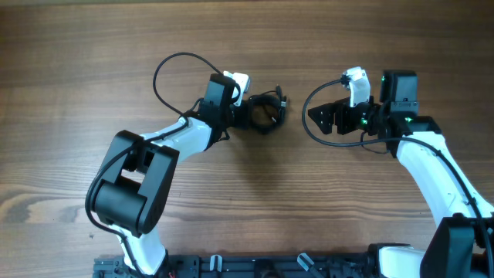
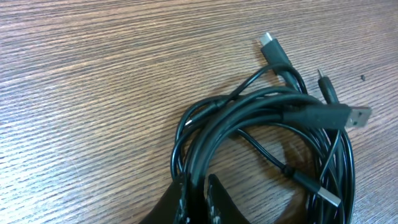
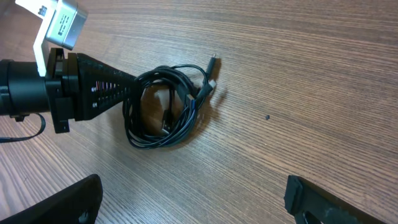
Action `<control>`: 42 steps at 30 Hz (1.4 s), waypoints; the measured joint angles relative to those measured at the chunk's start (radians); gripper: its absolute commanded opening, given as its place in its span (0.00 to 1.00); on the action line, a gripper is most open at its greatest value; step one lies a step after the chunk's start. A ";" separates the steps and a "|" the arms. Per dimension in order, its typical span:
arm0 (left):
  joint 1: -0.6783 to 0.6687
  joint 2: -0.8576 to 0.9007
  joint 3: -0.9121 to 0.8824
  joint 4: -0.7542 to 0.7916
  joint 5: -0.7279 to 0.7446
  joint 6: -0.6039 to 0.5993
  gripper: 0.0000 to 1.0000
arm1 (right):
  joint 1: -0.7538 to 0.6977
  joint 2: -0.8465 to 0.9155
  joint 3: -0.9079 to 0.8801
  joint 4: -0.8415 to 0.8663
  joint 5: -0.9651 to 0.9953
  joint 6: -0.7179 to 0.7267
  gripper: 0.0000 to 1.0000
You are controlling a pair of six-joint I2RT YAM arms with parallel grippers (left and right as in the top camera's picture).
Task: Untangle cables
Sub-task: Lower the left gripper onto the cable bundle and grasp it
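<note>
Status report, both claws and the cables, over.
Left claw shut on the cables. Right claw open, clear of them. Cables coiled in one bundle on the table. Nothing in the way.

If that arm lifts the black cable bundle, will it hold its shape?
Probably not: the cables are thin, loosely looped wires, so they would likely sag. The plug ends should dangle, since the left gripper seems to pinch only one side.

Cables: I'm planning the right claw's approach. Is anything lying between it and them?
Nothing visible. Only bare table lies between the open right claw and the cables; the left claw grips them from the far side.
</note>
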 measured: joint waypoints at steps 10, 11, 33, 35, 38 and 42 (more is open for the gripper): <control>0.000 -0.045 0.075 -0.110 0.000 -0.031 0.13 | 0.000 0.000 0.000 -0.003 0.000 0.004 1.00; 0.000 -0.063 0.082 -0.112 0.000 -0.033 0.14 | 0.000 0.000 0.000 -0.003 0.000 0.004 1.00; 0.000 -0.082 0.102 -0.173 0.000 0.019 0.31 | 0.000 0.000 0.000 -0.002 0.000 0.023 1.00; 0.000 -0.063 0.102 -0.190 0.000 0.020 0.32 | 0.000 0.000 0.000 -0.002 -0.001 0.027 1.00; 0.000 -0.048 0.102 -0.223 0.000 0.030 0.35 | 0.000 0.000 0.000 -0.002 -0.003 0.031 1.00; 0.000 -0.043 0.102 -0.243 0.000 0.051 0.36 | 0.000 0.000 0.000 -0.001 -0.003 0.031 1.00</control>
